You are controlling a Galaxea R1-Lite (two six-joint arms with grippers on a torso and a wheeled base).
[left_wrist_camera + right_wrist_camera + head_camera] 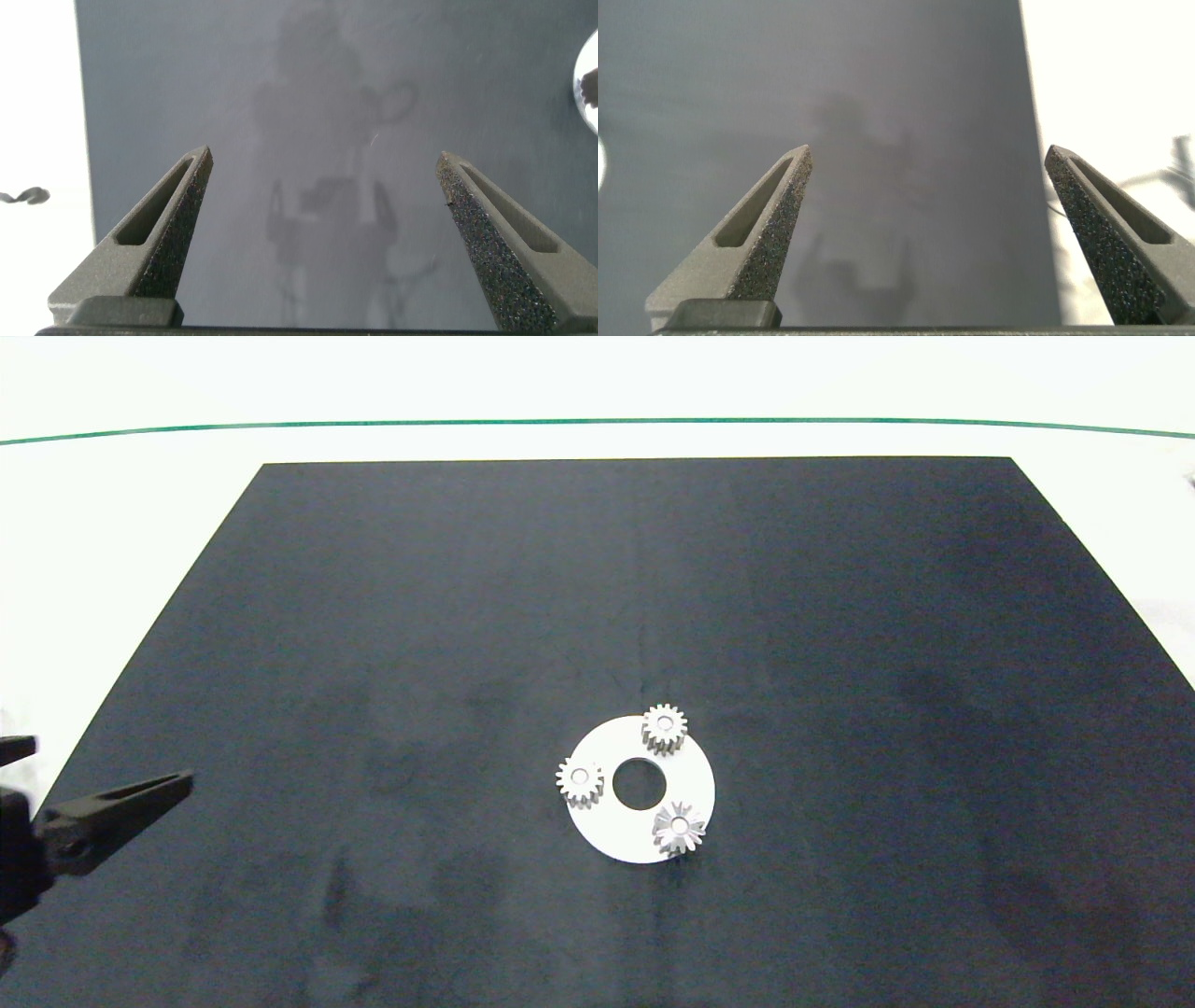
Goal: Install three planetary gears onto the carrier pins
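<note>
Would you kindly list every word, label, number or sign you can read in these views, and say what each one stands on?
None: no text, label, number or sign shows in any view.
The white carrier plate, the three planetary gears and the black mat are unmarked.
The green line on the white table is plain, not writing.

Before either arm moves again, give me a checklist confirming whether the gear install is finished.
1. Three small silvery toothed gears on the flat white round plate: far, left, near. Ok.
2. Each gear fully seated on its pin: cannot tell.
3. Near gear sits level: cannot tell, it looks tilted.
4. Left claw open, empty, over the black mat at its left edge. Ok.
5. Right claw open, empty. Ok.
</note>
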